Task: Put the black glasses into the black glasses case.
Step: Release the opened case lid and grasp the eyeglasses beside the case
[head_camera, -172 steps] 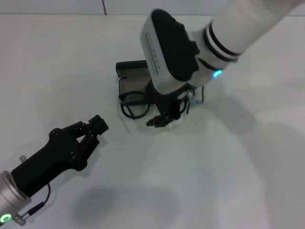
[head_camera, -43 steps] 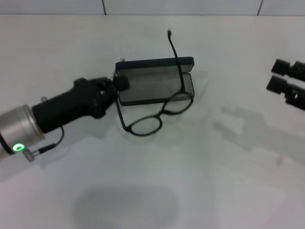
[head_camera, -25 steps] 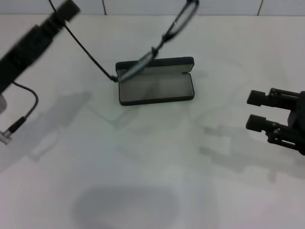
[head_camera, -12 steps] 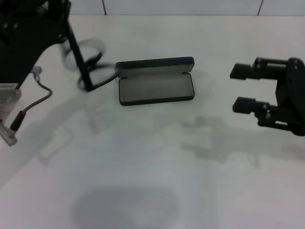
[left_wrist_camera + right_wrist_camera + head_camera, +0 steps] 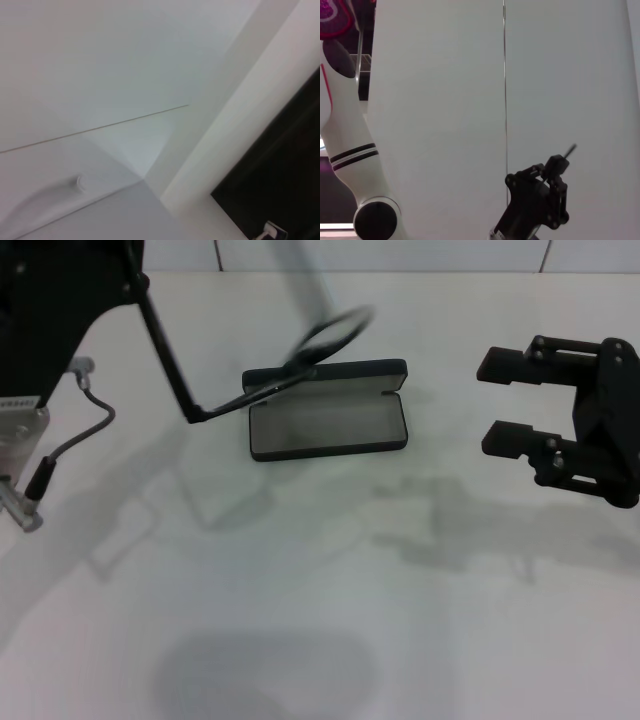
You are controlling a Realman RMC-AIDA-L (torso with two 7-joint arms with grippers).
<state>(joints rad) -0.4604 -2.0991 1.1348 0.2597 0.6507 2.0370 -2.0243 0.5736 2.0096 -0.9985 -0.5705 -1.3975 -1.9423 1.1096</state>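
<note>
The black glasses case (image 5: 328, 426) lies open at the table's middle back, grey lining up, lid (image 5: 340, 369) standing behind. My left gripper (image 5: 134, 282) is raised at the far left, shut on one temple arm of the black glasses (image 5: 168, 356). The glasses hang from it in the air, and their blurred front frame (image 5: 334, 330) reaches over the case lid. My right gripper (image 5: 500, 400) hovers to the right of the case, open and empty, fingers pointing toward the case. The right wrist view shows the left gripper (image 5: 540, 200) with a temple tip (image 5: 570, 148) sticking out.
The white table (image 5: 320, 590) carries the arms' shadows and the glasses case. A cable (image 5: 70, 440) hangs from the left arm. The left wrist view shows wall and ceiling, and a dark area at the lower right.
The glasses have swung right, from hanging left of the case to reaching over its lid. The left gripper still holds them high. The right gripper has risen a good way.
</note>
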